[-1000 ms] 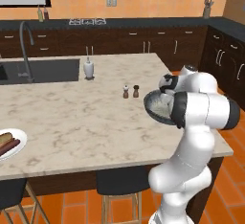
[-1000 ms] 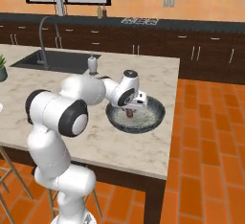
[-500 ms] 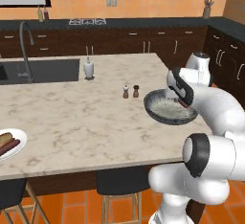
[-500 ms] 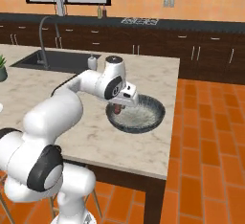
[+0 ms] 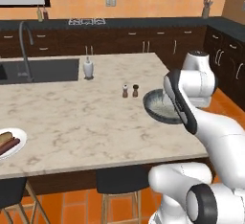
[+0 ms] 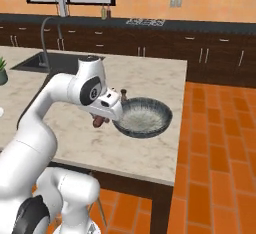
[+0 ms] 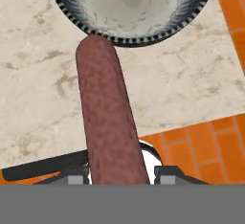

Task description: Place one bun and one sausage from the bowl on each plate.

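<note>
1. The jaws of the white arm's two-finger gripper (image 7: pixel 119 173) are clamped on a long reddish-brown sausage (image 7: pixel 109 122), which runs straight out from between them; in the hand view its far end just overlaps the rim of the bowl.
2. In the right base view the sausage (image 6: pixel 98 122) pokes out below the gripper (image 6: pixel 102 118), above the pale marbled stone surface (image 6: pixel 145 78) and just beside the bowl's near-left rim.
3. Just beyond the jaws sits the wide, shallow, round dark-grey bowl (image 6: pixel 143 117) with a pale speckled inside; it stands near the corner of the surface, close to the orange tiled floor (image 6: pixel 215 143). No bun or sausage can be made out inside it.
4. In the left base view the same bowl (image 5: pixel 160 106) is partly covered by the arm.
5. Just past the bowl, away from the jaws, two small shakers stand upright side by side, one pale (image 5: pixel 125 91) and one dark (image 5: pixel 135 90).
6. Farther along stands a white soap bottle (image 5: pixel 88 68), next to the dark sink (image 5: pixel 40 70) with its curved tap (image 5: pixel 26 46).
7. Well apart from the jaws, at the far left edge of the left base view, lies a small round white plate (image 5: pixel 10 144) carrying a tan bun and a dark sausage side by side.
</note>
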